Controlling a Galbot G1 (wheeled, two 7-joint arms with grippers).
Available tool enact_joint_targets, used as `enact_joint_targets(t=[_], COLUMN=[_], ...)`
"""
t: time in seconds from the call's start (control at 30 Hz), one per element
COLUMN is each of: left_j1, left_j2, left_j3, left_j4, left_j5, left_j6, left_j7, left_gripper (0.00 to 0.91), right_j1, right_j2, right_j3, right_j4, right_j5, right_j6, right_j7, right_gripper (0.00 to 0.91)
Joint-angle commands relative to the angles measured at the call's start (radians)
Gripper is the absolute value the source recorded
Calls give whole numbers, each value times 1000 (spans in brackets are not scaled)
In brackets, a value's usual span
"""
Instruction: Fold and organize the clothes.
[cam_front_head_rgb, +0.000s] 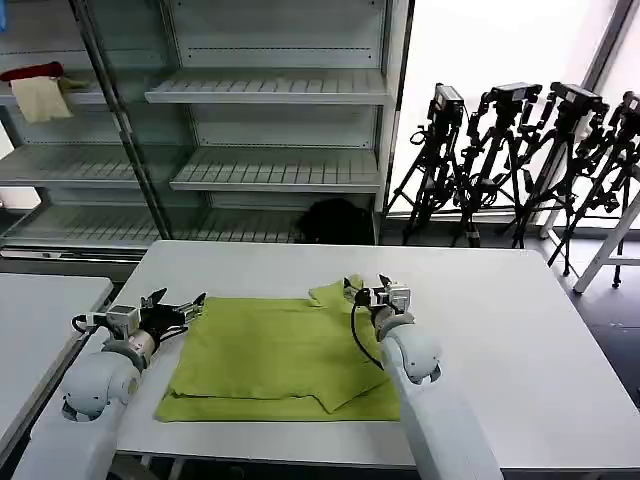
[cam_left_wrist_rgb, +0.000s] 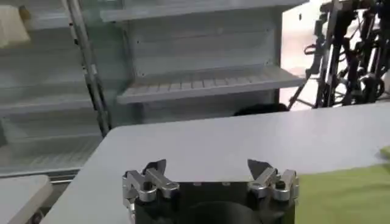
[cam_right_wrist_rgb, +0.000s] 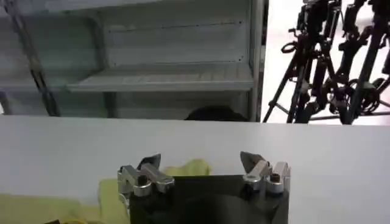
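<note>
Both arms fill the near edge of the head view, w/ the lime-green T-shirt lying between them on the white table. It's partly folded: roughly rectangular, a doubled strip along the near hem, one flap laid diagonally over the right half, and a sleeve or collar bit bunched up at the far right corner.

Left gripper sits just off the shirt's far left corner, low over the table, fingers spread apart, nothing in them; the left wrist view shows the green edge just beside one finger. Right gripper is at the bunched far right corner, fingers also apart and empty, w/ green fabric right under them in the right wrist view.

Looks like both are set to pinch the far corners for the next fold. To do it well, I'd say:
- close on both layers at each corner, not just the top one
- flatten or grab past that bunched lump, else the fold goes crooked
- lift both sides evenly, keep the far edge taut
- bring it toward the near hem, edges aligned, w/o dragging the bottom layer.
</note>
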Motion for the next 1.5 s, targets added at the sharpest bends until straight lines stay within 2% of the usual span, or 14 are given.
enact_joint_targets(t=[0.03,0.6,0.67,0.77,0.9,0.93,0.97,1.0,1.1,1.4,1.43,1.5], left_j1=[-71,-78,-79,-79,-73,-71,-70,-69,-67,-50,-46,-41], left_j2=[47,-16,-15,-17,-22,-24,-24,-25,-30,-36,-37,-40], left_j3=[41,109,111,112,111,111,110,110,107,95,93,89], left_j4=[108,147,143,146,153,154,154,154,155,136,133,125], left_j5=[4,101,99,102,115,119,120,121,122,122,122,122], left_j6=[4,3,3,3,3,3,3,3,3,2,1,1], left_j7=[18,46,47,47,58,63,67,69,79,102,107,109], left_gripper=[907,887,766,665,453,302,302,232,171,111,111,101], right_j1=[67,26,25,24,19,16,14,12,6,11,14,19], right_j2=[22,-5,-10,-11,-6,-4,-2,-2,2,18,23,32], right_j3=[-4,-1,-2,-4,-4,-4,-4,-3,-1,-4,-5,-8], right_j4=[-89,-58,-53,-53,-58,-59,-59,-59,-60,-90,-99,-114], right_j5=[-5,-19,-22,-29,-43,-47,-55,-58,-72,-102,-107,-115], right_j6=[0,1,1,1,1,1,2,2,2,2,2,2], right_j7=[-12,-13,-14,-15,-18,-20,-23,-25,-32,-54,-56,-62], right_gripper=[907,907,907,907,907,907,887,867,846,715,665,343])
